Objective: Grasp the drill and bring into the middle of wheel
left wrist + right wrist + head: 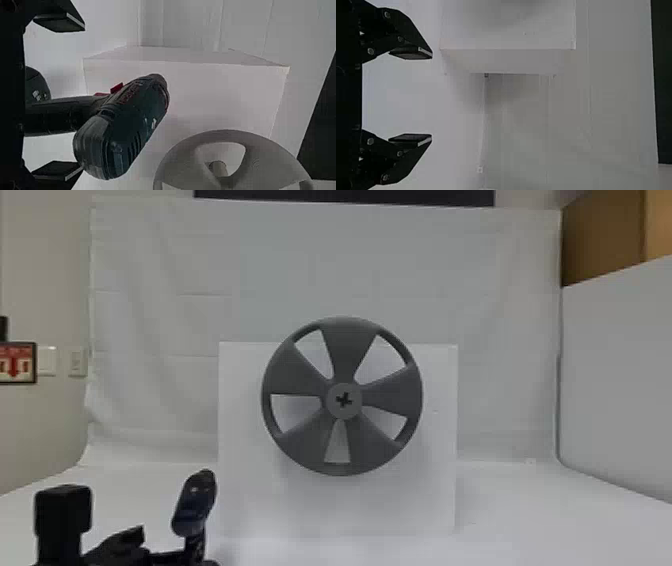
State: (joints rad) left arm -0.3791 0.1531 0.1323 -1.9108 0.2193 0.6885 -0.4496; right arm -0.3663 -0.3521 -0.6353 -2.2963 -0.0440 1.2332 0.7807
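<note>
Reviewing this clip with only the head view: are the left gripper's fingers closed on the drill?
Observer: No; the left wrist view has the left gripper open, with gaps between its fingers and the drill.
Operator: And the right gripper?
Observer: The right wrist view has the right gripper open too, nothing between its fingers.
Operator: Anything behind the wheel?
Observer: Yes; from the left wrist, a short round peg shows through one of the wheel's openings.
</note>
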